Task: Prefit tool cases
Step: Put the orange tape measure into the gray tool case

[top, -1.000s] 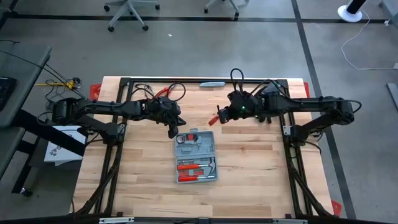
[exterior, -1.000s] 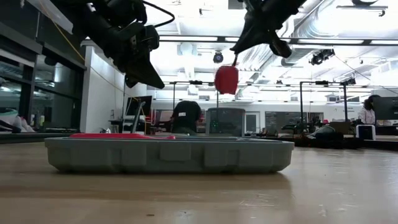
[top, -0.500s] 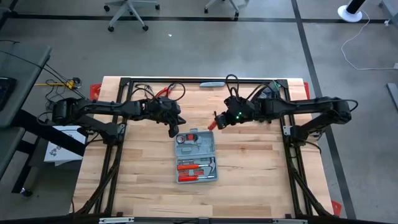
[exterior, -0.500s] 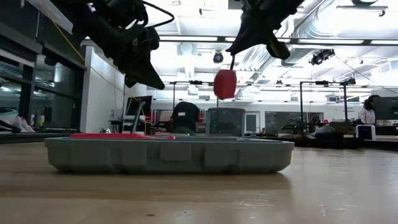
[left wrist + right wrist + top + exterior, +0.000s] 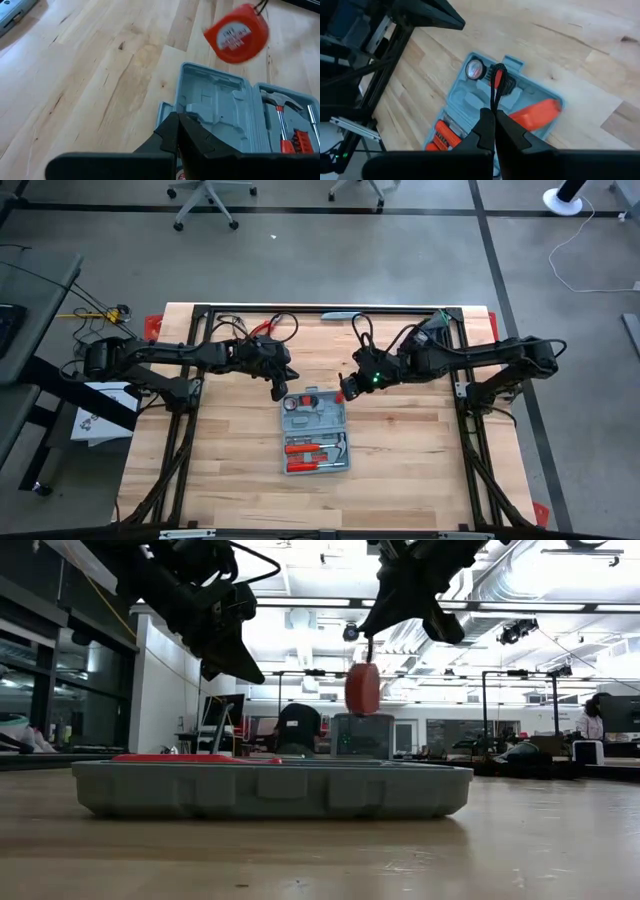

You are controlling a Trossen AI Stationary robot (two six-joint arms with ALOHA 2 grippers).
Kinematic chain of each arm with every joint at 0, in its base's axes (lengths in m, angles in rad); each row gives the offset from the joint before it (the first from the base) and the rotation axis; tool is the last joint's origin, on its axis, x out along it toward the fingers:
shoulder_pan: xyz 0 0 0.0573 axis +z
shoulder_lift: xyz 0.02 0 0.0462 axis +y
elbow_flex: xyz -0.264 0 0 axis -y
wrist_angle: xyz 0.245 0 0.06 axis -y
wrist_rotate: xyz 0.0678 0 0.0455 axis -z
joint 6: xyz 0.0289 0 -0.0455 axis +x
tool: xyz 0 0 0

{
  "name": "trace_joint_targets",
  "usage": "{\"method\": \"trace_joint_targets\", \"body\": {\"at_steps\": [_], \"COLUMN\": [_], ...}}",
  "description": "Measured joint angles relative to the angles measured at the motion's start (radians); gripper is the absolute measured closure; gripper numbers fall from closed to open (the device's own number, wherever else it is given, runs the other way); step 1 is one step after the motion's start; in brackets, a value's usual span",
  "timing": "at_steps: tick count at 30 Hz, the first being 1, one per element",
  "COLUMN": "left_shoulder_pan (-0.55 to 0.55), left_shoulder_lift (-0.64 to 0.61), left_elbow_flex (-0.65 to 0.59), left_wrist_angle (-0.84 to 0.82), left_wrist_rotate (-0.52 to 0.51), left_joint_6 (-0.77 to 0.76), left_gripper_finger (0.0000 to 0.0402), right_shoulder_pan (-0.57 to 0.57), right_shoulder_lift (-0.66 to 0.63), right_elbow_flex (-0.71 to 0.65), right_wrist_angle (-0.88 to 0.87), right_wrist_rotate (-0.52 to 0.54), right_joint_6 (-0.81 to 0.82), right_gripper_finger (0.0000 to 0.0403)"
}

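**Tool case, open on tabletop**

Right claw [image 5: 492, 125]: pinched on the black strap of a red tape measure [image 5: 362, 688], which dangles above the case's far edge.
Left claw [image 5: 178, 131]: fingers together, empty, hovering beside the case.
Tool case [image 5: 315, 431]: grey-blue, flat, mid-tabletop [image 5: 410, 460], red-handled tools [image 5: 312, 450] seated.
Tape-measure label unreadable.

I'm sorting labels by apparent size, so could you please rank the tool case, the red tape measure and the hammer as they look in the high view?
1. Tool case, clearly the largest.
2. Hammer, lying in the case.
3. Red tape measure, hanging by its strap from the right pincer. It hangs nearer the camera, so its lead below the hammer is unsure.
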Motion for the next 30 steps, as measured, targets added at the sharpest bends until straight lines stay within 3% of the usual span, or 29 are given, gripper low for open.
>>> {"method": "trace_joint_targets", "body": {"at_steps": [30], "left_shoulder_pan": [0.0], "left_shoulder_lift": [0.008], "left_elbow_flex": [0.0], "left_wrist_angle": [0.001], "left_wrist_rotate": [0.001], "left_joint_6": [0.001], "left_gripper_finger": [0.0401], "right_shoulder_pan": [0.001], "right_shoulder_lift": [0.012], "right_elbow_flex": [0.0], "right_wrist_angle": [0.007], "right_wrist_rotate": [-0.016], "right_joint_6": [-0.017], "right_gripper_finger": [0.0403]}}
